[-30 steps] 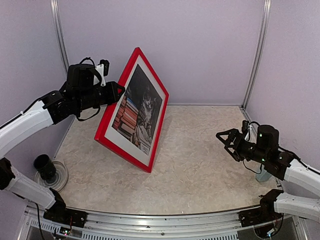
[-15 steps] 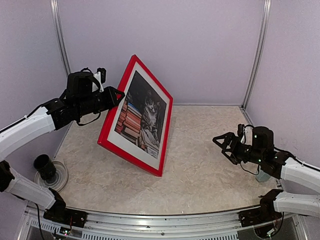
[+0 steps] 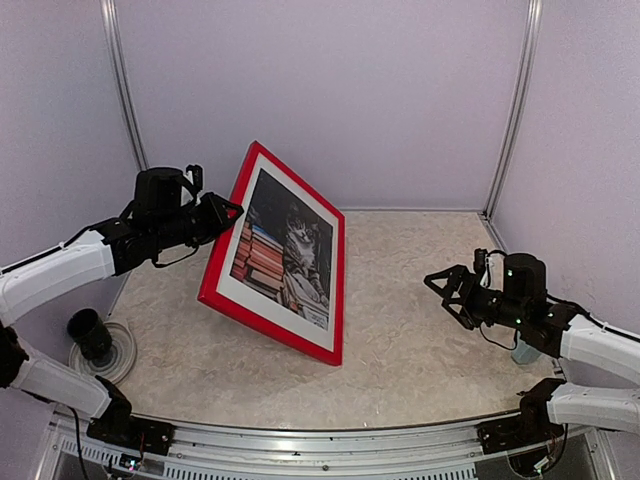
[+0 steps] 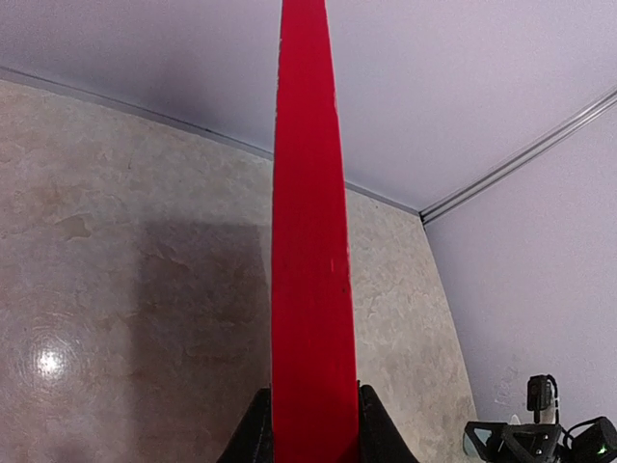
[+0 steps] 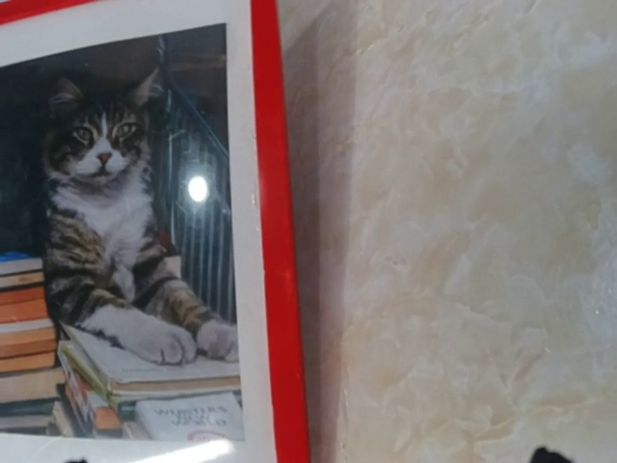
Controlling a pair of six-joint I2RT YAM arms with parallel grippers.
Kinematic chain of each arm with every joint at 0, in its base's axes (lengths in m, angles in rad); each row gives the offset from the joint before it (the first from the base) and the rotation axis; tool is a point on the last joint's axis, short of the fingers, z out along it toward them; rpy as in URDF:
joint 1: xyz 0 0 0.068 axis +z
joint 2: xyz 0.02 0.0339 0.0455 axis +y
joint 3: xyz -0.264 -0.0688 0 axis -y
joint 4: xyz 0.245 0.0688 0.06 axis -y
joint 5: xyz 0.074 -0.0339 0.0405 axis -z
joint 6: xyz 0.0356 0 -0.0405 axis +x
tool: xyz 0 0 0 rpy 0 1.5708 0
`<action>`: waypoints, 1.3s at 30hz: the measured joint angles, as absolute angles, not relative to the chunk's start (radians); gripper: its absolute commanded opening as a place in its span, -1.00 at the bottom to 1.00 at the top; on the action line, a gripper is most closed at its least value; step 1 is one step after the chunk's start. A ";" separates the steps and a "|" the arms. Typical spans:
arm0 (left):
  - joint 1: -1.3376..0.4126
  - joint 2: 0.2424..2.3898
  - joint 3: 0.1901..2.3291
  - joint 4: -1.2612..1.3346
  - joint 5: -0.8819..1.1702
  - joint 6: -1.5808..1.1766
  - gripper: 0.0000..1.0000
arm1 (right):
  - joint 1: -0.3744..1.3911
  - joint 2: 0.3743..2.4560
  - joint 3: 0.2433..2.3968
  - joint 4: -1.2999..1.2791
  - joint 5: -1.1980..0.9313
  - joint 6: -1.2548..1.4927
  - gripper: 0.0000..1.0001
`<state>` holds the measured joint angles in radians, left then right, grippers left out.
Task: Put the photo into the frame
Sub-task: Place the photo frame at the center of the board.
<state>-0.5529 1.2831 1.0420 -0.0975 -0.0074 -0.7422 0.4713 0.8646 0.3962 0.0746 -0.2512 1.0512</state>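
I see white shells on the long links of both arms, the left arm [image 3: 50, 278] and the right arm [image 3: 600, 345], with black joint housings between them. The left gripper [image 3: 232, 208] and right gripper [image 3: 447, 297] are matte black. Thin black cables [image 3: 172, 262] loop at the wrists. Small green lights [image 3: 519, 270] glow on the right wrist, and the bases [image 3: 130, 430] are black.
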 measured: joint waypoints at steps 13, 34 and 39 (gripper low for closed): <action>-0.551 1.290 0.964 -0.056 0.048 -0.842 -1.00 | 0.471 0.888 0.396 0.076 -0.251 1.054 0.98; -0.551 1.336 0.881 0.054 0.084 -0.934 -0.92 | 0.471 0.972 0.384 0.101 -0.253 1.058 0.98; -0.551 1.345 0.868 0.082 0.094 -0.942 -0.71 | 0.471 1.068 0.392 0.111 -0.266 1.041 0.99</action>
<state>-0.5510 1.3445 0.8684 0.0818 0.0937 -0.9424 0.4713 1.0679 0.3923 0.1108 -0.2657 1.0409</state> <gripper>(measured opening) 0.204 0.992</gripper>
